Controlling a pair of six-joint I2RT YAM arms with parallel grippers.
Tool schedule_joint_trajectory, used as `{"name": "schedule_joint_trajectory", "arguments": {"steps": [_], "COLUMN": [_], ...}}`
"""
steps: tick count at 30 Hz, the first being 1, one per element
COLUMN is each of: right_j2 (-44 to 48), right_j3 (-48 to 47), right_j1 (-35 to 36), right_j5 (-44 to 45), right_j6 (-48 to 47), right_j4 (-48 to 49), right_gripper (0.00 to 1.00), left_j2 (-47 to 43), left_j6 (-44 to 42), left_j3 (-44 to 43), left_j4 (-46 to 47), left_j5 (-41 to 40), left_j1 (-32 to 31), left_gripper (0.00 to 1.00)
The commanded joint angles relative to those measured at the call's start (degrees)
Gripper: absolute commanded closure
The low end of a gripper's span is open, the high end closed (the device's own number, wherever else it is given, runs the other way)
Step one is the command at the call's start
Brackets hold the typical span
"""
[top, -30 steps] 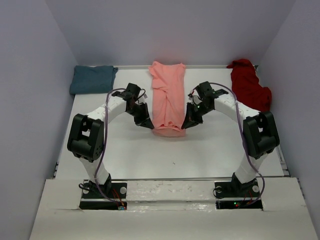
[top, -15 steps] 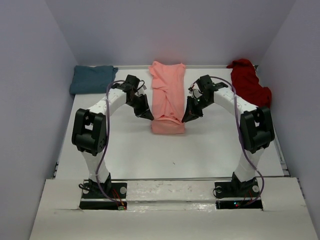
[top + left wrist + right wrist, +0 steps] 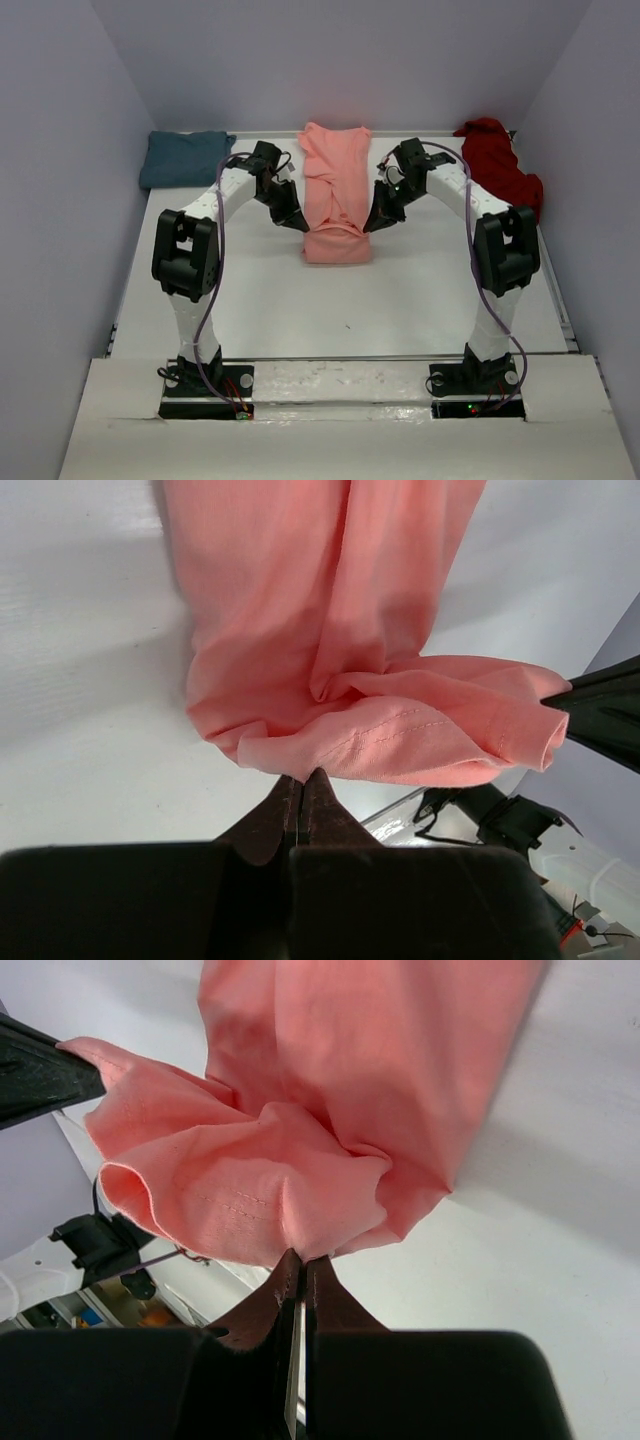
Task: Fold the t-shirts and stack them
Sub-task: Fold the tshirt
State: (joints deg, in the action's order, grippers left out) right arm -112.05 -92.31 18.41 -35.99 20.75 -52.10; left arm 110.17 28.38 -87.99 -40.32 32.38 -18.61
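Folding looks like the step in hand, both arms working one shirt. White table [image 3: 400,290] holds all three t-shirts. The salmon-pink t-shirt [image 3: 335,190] lies mid-table as a long narrow strip running away from the bases. The teal t-shirt [image 3: 185,158] sits already folded at the far left corner. The dark red t-shirt [image 3: 500,170] is a crumpled heap at the far right, untouched. The near end of the salmon strip is lifted and doubled over itself, with the left gripper [image 3: 298,222] on its left corner and the right gripper [image 3: 372,222] on its right corner. In both wrist views the fingers are pressed together, each pair pinching a bit of the stitched hem [image 3: 400,735] at the very tip, so the bite is thin on both sides. To do this well, I judge both corners should travel together toward the far collar end at equal height and pace so the fold line stays square across the strip. The hem sags between the grippers, so light outward tension would help. Lay the hem down flat before the fingers let go, edges matching the layer below. Risk is cloth slipping out of such a small pinch, or the bunched crease [image 3: 300,1135] near the middle getting trapped in the fold. Teal is the likely stack base, and dark red has not been folded yet.
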Motion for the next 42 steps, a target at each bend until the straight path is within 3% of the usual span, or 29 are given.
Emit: {"name": "schedule_joint_trajectory", "arguments": {"steps": [1, 17, 42], "right_j2": [-1.0, -4.0, -12.4], "right_j3": [-4.1, -9.9, -19.3], "right_j1": [-1.0, -2.2, -3.2], "right_j5": [-0.5, -1.0, -1.1], "right_j6": [-1.2, 0.4, 2.4], "right_j4": [-1.4, -1.6, -0.5], "right_gripper": [1.0, 1.0, 1.0], "left_j2": [1.0, 5.5, 12.2], "left_j6": [-1.6, -2.5, 0.6], "left_j3": [-4.1, -14.8, -21.3], "left_j4": [-2.5, -6.4, -3.7], "left_j5": [0.1, -1.3, -2.1], "left_j1": [0.6, 2.1, 2.1], "left_gripper": [1.0, 1.0, 1.0]}}
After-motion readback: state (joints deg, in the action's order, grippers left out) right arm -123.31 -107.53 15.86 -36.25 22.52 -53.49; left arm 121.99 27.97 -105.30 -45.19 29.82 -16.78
